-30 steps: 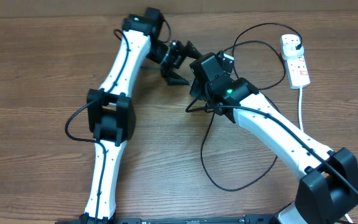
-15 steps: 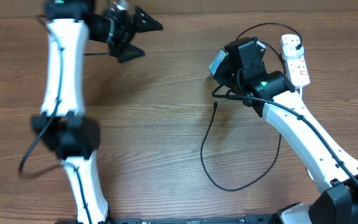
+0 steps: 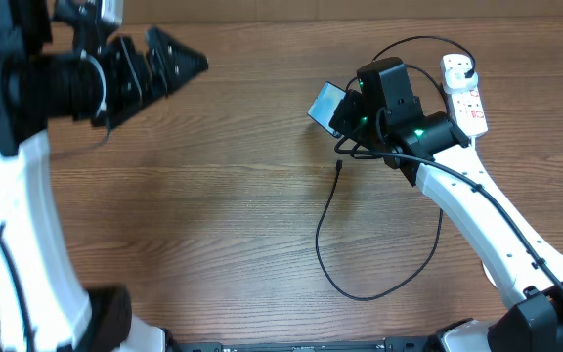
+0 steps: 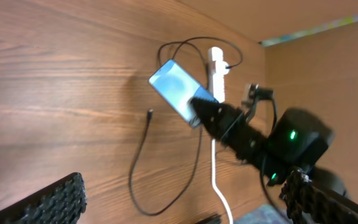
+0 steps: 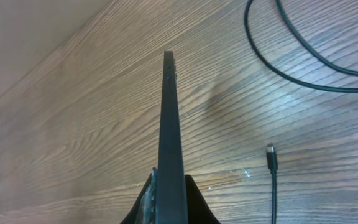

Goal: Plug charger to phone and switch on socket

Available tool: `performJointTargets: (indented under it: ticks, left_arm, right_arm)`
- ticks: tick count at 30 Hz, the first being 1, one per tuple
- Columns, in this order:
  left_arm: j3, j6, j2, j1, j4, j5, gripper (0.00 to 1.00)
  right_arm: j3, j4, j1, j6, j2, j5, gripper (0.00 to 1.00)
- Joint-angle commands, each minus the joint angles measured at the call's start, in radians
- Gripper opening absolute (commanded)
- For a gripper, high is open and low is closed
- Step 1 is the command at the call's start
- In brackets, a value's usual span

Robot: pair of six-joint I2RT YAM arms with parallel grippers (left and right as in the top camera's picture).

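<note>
Overhead, the left gripper [image 3: 169, 73] hangs raised at the far left, its fingers spread wide with nothing between them. Right of centre, the phone [image 3: 324, 103] is lifted off the table [image 3: 213, 225] and tilted, screen lit, with one end pinched tight in the right gripper [image 3: 345, 115]. Just below it, the connector tip [image 3: 340, 166] of the charger [image 3: 320, 235] lies loose on the wood, apart from the phone. The black cable loops round to the white socket [image 3: 465, 98] at the far right.

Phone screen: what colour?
Pale blue, lit; the phone shows best in the left wrist view.
</note>
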Motion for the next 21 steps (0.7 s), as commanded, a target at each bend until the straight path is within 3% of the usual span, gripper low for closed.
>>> performJointTargets:
  ticks: [1,8,14,17,21]
  left_arm:
    - [-0.14,0.029,-0.182,0.0,-0.004,-0.13,0.97]
    - [-0.528,-0.036,-0.496,0.0,0.01,-0.197,0.97]
    - [-0.819,-0.281,-0.635,0.0,0.164,-0.356,1.0]
    - [-0.924,-0.422,-0.637,-0.001,0.244,-0.268,1.0]
    - [-1.026,-0.432,-0.601,-0.003,0.458,-0.063,1.0]
  right_arm:
    - [0.027,0.016,-0.008,-0.035,-0.05,-0.041,0.04]
    - [0.027,0.066,-0.008,-0.045,-0.05,-0.117,0.04]
    - [0.027,0.221,-0.008,0.081,-0.05,-0.276,0.04]
    - [0.027,0.277,-0.008,0.145,-0.05,-0.356,0.04]
    - [0.026,0.303,-0.008,0.28,-0.05,-0.451,0.04]
